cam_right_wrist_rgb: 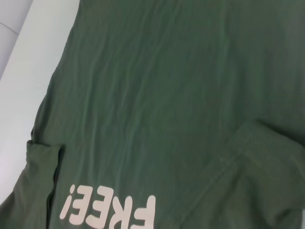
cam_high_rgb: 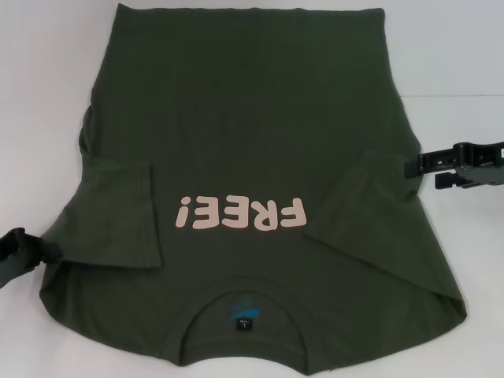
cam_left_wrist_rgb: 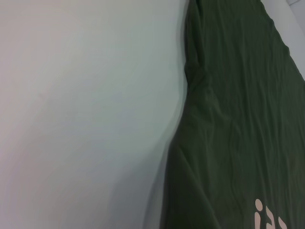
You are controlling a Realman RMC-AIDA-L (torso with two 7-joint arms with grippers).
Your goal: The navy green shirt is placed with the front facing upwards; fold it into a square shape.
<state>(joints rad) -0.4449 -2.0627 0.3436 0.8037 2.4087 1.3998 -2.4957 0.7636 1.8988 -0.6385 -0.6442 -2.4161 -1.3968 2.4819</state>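
Shirt (cam_high_rgb: 260,134) lies flat on white table (cam_high_rgb: 39,79), both sleeves folded inward. Left gripper (cam_high_rgb: 20,253) touches its edge, right gripper (cam_high_rgb: 441,169) beside it; left jaw state unclear, right jaws open.

The navy green shirt (cam_high_rgb: 260,142) lies flat, front up, sleeves folded inward.

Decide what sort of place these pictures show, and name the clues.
Probably a robot test bench or lab: a plain white table holding only the navy green shirt, sleeves folded in, with the left gripper and right gripper at its sides.
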